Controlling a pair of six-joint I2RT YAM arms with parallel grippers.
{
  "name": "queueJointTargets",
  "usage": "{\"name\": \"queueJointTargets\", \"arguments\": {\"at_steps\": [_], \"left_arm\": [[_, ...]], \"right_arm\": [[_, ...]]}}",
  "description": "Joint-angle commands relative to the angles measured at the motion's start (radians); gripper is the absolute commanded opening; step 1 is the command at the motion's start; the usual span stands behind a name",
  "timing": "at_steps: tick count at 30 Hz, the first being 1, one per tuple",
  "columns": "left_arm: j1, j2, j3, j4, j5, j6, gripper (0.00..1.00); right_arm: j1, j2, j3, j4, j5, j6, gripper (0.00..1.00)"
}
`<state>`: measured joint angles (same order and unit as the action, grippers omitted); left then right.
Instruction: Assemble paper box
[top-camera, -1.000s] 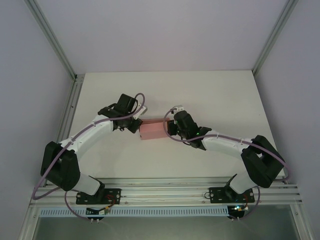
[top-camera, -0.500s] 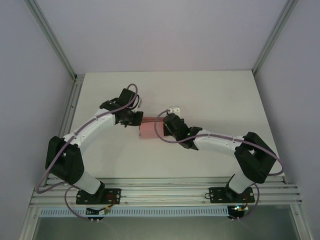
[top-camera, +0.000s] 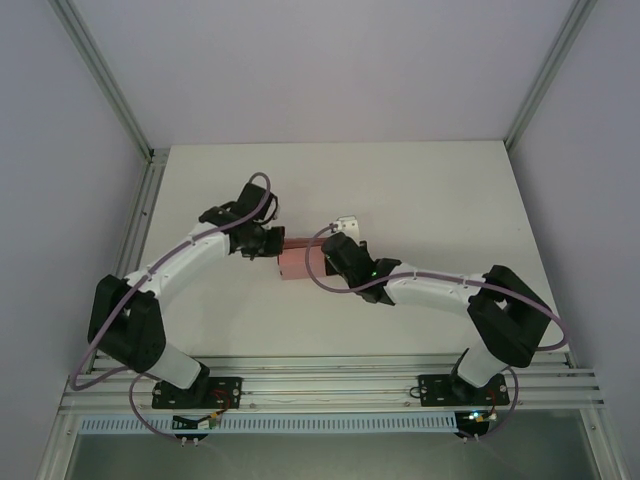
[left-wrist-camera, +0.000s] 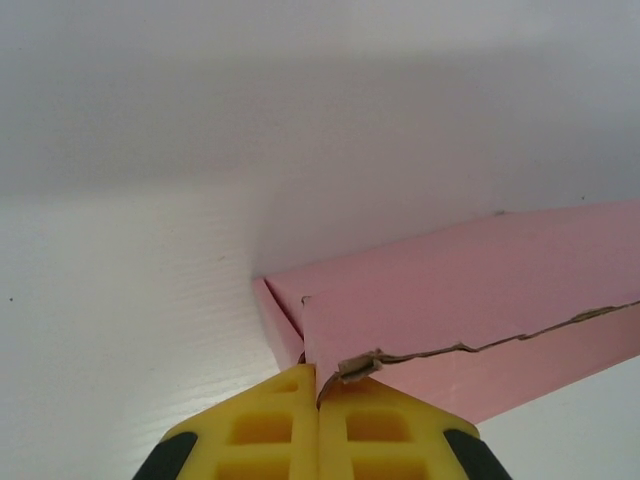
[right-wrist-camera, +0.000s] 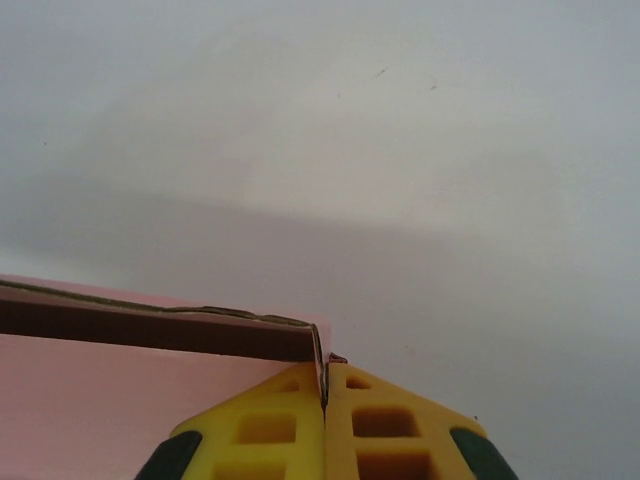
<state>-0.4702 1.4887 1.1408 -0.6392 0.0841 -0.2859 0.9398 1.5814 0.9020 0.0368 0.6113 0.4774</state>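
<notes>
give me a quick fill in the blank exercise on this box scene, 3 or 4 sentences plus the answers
1. The box is ____ in colour.
2. The left claw is ____ on the box's torn edge.
3. The box sits ____ the left claw and the right claw.
4. Both claws have ____ fingers.
Missing words: pink; shut; between; yellow.

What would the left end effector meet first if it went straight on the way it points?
The box: its torn corner edge sits at the shut tips of the left end effector, seemingly pinched between them, so any push goes straight into the card.
</notes>
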Motion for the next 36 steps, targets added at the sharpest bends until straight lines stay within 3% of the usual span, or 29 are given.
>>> {"name": "queueJointTargets", "arguments": {"at_steps": [1, 6, 8, 13, 16, 22, 25, 27, 29, 31, 33, 35, 36], "left_arm": [[-0.038, -0.055, -0.127, 0.089, -0.044, -0.048, 0.0], [-0.073, -0.143, -0.291, 0.266, -0.058, -0.137, 0.0], [-0.095, -0.179, -0.334, 0.273, -0.123, -0.169, 0.0], [-0.13, -0.228, -0.405, 0.278, -0.148, -0.207, 0.0], [-0.167, -0.224, -0.472, 0.323, -0.217, -0.209, 0.0], [-0.217, -0.156, -0.556, 0.419, -0.235, -0.202, 0.0], [-0.243, -0.157, -0.582, 0.437, -0.247, -0.212, 0.03], [-0.249, -0.176, -0.571, 0.415, -0.241, -0.212, 0.14], [-0.252, -0.211, -0.547, 0.383, -0.225, -0.216, 0.15], [-0.255, -0.258, -0.508, 0.312, -0.234, -0.228, 0.22], [-0.254, -0.301, -0.465, 0.242, -0.284, -0.264, 0.48], [-0.254, -0.333, -0.424, 0.185, -0.3, -0.296, 0.51], [-0.253, -0.344, -0.4, 0.159, -0.311, -0.32, 0.61]], "right_arm": [[0.013, 0.035, -0.06, -0.134, -0.057, 0.035, 0.0], [0.025, 0.041, -0.068, -0.123, -0.052, 0.059, 0.0], [0.028, 0.041, -0.073, -0.121, -0.05, 0.073, 0.0], [0.041, 0.046, -0.082, -0.11, -0.032, 0.078, 0.0], [0.05, 0.031, -0.133, -0.03, -0.031, 0.059, 0.0], [0.054, 0.007, -0.281, 0.183, -0.055, -0.014, 0.0], [0.056, 0.018, -0.302, 0.21, -0.052, -0.028, 0.0], [0.057, 0.023, -0.299, 0.211, -0.052, -0.028, 0.0], [0.062, 0.025, -0.295, 0.207, -0.045, -0.017, 0.0], [0.064, 0.021, -0.295, 0.204, -0.031, -0.009, 0.0], [0.066, 0.019, -0.292, 0.192, -0.018, -0.004, 0.0], [0.067, 0.028, -0.287, 0.182, -0.012, 0.005, 0.0], [0.068, 0.032, -0.282, 0.174, -0.008, 0.009, 0.0]]}}
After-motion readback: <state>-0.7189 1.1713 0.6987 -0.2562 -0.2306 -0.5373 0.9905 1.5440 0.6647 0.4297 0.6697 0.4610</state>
